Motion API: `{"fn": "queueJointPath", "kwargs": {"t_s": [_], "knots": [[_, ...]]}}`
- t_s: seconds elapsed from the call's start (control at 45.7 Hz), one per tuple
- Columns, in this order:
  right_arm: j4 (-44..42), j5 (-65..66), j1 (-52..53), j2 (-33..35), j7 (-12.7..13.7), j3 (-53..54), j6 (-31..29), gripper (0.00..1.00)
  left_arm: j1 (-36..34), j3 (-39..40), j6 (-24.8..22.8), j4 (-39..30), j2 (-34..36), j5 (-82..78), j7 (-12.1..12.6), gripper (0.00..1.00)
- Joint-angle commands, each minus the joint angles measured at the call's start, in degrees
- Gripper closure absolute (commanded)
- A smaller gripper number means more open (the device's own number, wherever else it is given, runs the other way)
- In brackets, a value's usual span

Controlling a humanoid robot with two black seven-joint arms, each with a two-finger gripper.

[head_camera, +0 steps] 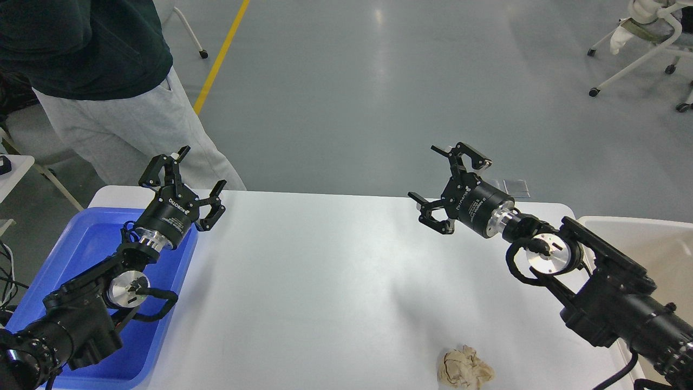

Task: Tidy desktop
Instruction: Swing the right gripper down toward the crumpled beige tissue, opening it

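Hovering over worktop [325, 281], left end effector [181, 173] and right end effector [452, 184] both spread, empty; reaching for crumpled paper [464, 369] likely next.

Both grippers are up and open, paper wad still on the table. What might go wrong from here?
1. The crumpled beige paper wad lies at the near edge of the large white desktop; a clumsy grasp may push it off.
2. A person in grey trousers stands close behind the open left gripper; a swing could hit them.
3. The open right gripper must fold far back to reach the wad.
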State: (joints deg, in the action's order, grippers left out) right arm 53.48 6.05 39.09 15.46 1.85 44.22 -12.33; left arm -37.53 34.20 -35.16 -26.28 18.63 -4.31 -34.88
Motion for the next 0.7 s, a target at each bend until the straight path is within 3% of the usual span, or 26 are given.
{"fn": "queueJointPath", "kwargs": {"t_s": [0.0,0.263,0.678], "knots": [[4.3,5.8,-2.6,2.9,0.0,-0.3,0.3,0.0,0.0,0.0,0.0,0.0,0.0,0.0,0.1,0.0],[11.6,10.1,-3.6,11.2,0.0,-6.6,0.1,0.0,0.0,0.0,-0.1,0.0,0.0,0.0,0.1,0.0],[30.1,21.5,0.1,35.4,0.6,-23.9,1.2,0.0,0.0,0.0,0.0,0.0,0.0,0.0,0.1,0.0]]}}
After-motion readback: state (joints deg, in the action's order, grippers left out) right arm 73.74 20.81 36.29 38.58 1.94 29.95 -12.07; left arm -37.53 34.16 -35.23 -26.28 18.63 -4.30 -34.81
